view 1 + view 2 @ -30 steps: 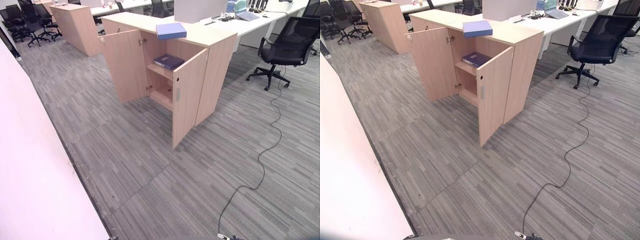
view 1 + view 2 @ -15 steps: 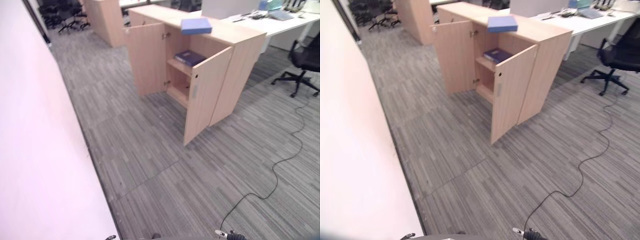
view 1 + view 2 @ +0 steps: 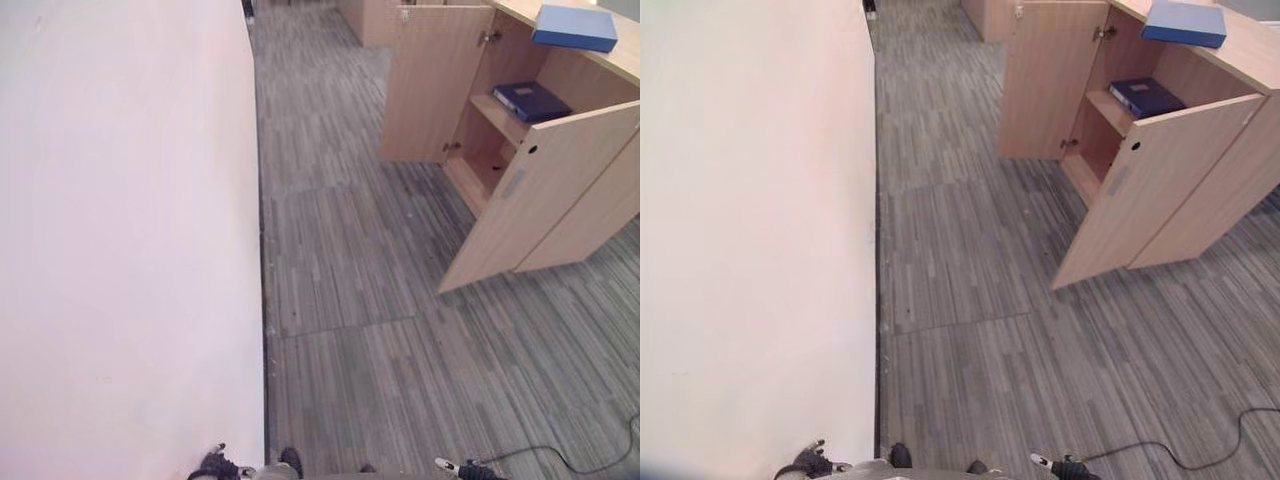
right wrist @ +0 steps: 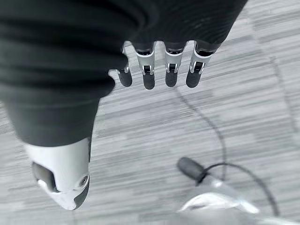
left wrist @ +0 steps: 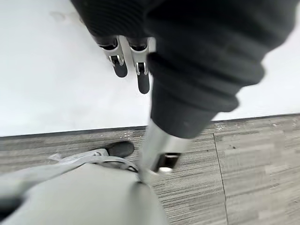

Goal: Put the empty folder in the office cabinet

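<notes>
fingers (image 4: 171, 70) of right hand (image 4: 70, 61) and left hand (image 5: 187, 56) hang relaxed, holding nothing; light blue folder (image 3: 574, 27) lies on cabinet (image 3: 520, 190) top at 1 o'clock, doors open, dark folder (image 3: 532, 100) shelved: pick and placement judged not yet begun.

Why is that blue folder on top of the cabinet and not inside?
The light blue folder lies flat on the cabinet top, near its edge, while a darker folder sits on the shelf inside. Both doors stand wide open. Nothing looks spilled or broken.
</notes>
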Available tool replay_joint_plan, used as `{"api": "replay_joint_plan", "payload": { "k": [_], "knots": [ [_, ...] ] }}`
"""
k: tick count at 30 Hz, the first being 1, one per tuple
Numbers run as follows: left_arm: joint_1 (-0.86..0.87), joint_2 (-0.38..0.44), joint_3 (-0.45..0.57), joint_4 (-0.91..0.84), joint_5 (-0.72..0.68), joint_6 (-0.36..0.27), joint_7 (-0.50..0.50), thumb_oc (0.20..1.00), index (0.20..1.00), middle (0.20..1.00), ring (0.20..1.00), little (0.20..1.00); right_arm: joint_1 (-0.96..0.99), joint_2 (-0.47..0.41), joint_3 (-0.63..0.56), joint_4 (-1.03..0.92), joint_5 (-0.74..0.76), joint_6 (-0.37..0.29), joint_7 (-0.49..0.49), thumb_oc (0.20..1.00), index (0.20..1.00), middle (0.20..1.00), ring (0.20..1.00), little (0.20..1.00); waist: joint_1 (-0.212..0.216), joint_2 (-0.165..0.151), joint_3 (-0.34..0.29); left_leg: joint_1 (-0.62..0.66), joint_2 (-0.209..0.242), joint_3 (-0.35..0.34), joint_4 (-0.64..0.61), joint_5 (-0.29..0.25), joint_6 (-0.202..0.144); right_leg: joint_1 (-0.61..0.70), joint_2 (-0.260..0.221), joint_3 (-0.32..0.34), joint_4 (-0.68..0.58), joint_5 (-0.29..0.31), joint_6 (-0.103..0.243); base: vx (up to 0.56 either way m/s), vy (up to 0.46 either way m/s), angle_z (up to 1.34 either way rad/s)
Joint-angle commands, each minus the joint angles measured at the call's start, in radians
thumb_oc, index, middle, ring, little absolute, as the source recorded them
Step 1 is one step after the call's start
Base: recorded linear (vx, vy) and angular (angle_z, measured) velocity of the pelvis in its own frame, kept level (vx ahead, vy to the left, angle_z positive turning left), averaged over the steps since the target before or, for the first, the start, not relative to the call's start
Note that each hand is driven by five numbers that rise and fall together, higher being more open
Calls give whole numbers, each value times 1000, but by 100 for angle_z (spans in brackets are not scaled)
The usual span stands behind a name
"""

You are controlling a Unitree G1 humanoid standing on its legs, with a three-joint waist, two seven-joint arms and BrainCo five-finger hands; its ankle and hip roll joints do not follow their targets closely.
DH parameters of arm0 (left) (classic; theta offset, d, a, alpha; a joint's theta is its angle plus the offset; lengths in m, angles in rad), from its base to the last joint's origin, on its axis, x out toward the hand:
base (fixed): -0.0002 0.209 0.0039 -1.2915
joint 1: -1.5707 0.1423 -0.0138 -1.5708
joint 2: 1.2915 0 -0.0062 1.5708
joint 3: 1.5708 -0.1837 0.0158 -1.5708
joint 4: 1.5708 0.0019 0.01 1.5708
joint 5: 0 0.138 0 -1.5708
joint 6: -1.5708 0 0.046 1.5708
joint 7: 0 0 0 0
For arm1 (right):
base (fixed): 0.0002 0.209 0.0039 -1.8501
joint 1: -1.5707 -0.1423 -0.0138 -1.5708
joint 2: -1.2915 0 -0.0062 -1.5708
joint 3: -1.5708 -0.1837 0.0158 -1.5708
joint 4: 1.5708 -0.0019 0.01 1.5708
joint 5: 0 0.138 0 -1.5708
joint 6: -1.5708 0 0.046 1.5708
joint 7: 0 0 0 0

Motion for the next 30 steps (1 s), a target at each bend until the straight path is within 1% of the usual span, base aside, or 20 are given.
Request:
{"api": "replay_joint_plan", "payload": {
  "k": [1,4,6,7,8,9,10,11,12,13,15,17,18,21,23,24,25,27,29,30],
  "knots": [
    [33,51,-42,59,54,-10,38,1000,1000,1000,1000,1000,-14,4,-5,-2,-35,10,2,1000,1000,1000,1000,1000,15,-3,-15,-38,-32,-61,14,-83,7,4,-159,67,26,21,139,64,205,27],
    [20,54,-56,57,62,-15,35,1000,1000,1000,1000,1000,-19,1,-5,-17,-49,10,4,1000,1000,1000,1000,1000,18,5,-18,-36,-74,-82,14,-105,32,-14,-233,42,113,34,160,63,244,27],
    [7,56,-67,49,65,-17,35,1000,1000,1000,1000,1000,-29,-9,-7,-33,-52,12,6,1000,1000,1000,1000,1000,4,12,-2,-31,-117,-109,14,-120,65,-67,-317,59,240,122,183,33,304,22],
    [1,60,-74,47,67,-19,36,1000,1000,1000,1000,1000,-32,-11,-12,-38,-47,11,4,1000,1000,1000,1000,1000,-6,16,5,-30,-128,-125,14,-124,73,-94,-339,82,291,159,179,-14,262,41],
    [-4,65,-80,43,68,-20,35,1000,1000,1000,1000,1000,-35,-10,-13,-41,-42,10,3,1000,1000,1000,1000,1000,-20,20,16,-31,-133,-135,14,-123,85,-149,-351,132,361,181,169,-20,169,39],
    [-6,69,-87,41,67,-21,35,1000,1000,1000,1000,1000,-42,-9,-12,-43,-33,6,0,1000,1000,1000,1000,1000,-36,27,25,-28,-126,-150,14,-125,87,-189,-325,190,379,156,146,-6,96,31],
    [-7,71,-93,39,68,-23,35,1000,1000,1000,1000,1000,-47,-6,-7,-41,-25,2,-1,1000,1000,1000,1000,1000,-48,30,30,-23,-120,-160,14,-125,86,-231,-279,256,380,122,128,9,17,26],
    [-7,70,-93,39,68,-23,35,1000,1000,1000,1000,1000,-47,-6,-7,-41,-25,2,-1,1000,1000,1000,1000,1000,-45,30,29,-23,-118,-157,14,-126,85,-234,-278,259,383,119,127,34,-12,50],
    [-8,76,-92,37,69,-25,34,1000,1000,1000,1000,1000,-55,-3,0,-36,-10,0,2,1000,1000,1000,1000,1000,-59,33,40,-20,-113,-168,14,-106,89,-279,-186,344,321,100,102,68,-52,47],
    [-8,77,-92,39,69,-25,31,1000,1000,1000,1000,1000,-60,-3,5,-32,-3,1,3,1000,1000,1000,1000,1000,-66,27,44,-11,-115,-179,14,-111,89,-299,-126,396,280,96,106,109,-80,30],
    [-9,79,-93,39,72,-24,28,1000,1000,1000,1000,1000,-61,-2,11,-23,6,-1,7,1000,1000,1000,1000,1000,-69,9,47,-4,-123,-198,14,-112,92,-292,-65,457,193,116,118,145,-98,6],
    [-9,78,-93,42,74,-22,25,1000,1000,1000,1000,1000,-59,-2,13,-18,9,-2,11,1000,1000,1000,1000,1000,-73,-4,40,-3,-133,-213,14,-117,94,-307,-20,493,144,136,124,121,-72,42],
    [-9,78,-93,42,74,-22,25,1000,1000,1000,1000,1000,-59,-2,13,-18,9,-2,11,1000,1000,1000,1000,1000,-73,-3,40,-3,-132,-213,14,-118,94,-306,-19,493,142,137,124,97,-61,36],
    [-8,80,-92,47,82,-21,19,1000,1000,1000,1000,1000,-51,-4,11,-14,11,-3,16,1000,1000,1000,1000,1000,-81,-16,38,5,-139,-231,14,-126,95,-329,20,508,109,164,125,154,-85,6],
    [-12,80,-93,51,92,-22,23,1000,1000,1000,1000,1000,-36,-4,0,-2,19,-6,15,1000,1000,1000,1000,1000,-85,-31,26,23,-132,-237,14,-144,87,-271,20,498,54,158,110,241,-143,18],
    [-12,80,-93,51,92,-22,23,1000,1000,1000,1000,1000,-36,-4,0,-2,19,-6,15,1000,1000,1000,1000,1000,-85,-31,26,23,-132,-237,14,-144,87,-270,20,498,54,158,110,342,-203,40],
    [-17,79,-89,48,86,-24,22,1000,1000,1000,1000,1000,-26,-2,-9,7,24,-9,19,1000,1000,1000,1000,1000,-89,-37,10,45,-104,-229,14,-162,69,-247,26,483,41,153,107,279,-162,37],
    [-25,80,-93,42,83,-24,20,1000,1000,1000,1000,1000,-20,0,-16,9,33,-11,22,1000,1000,1000,1000,1000,-93,-46,8,62,-78,-210,31,-170,52,-220,29,471,35,139,103,292,-192,20],
    [-35,83,-96,34,74,-24,18,1000,1000,1000,1000,1000,-19,-1,-20,11,42,-11,24,1000,1000,1000,1000,1000,-94,-65,18,31,-53,-178,153,-206,33,-188,19,455,36,120,94,157,-141,8],
    [-35,83,-96,34,74,-24,18,1000,1000,1000,1000,1000,-19,-1,-20,11,42,-11,24,1000,1000,1000,1000,1000,-95,-65,18,29,-53,-178,157,-208,33,-189,19,455,36,120,94,140,-182,14]
  ]
}}
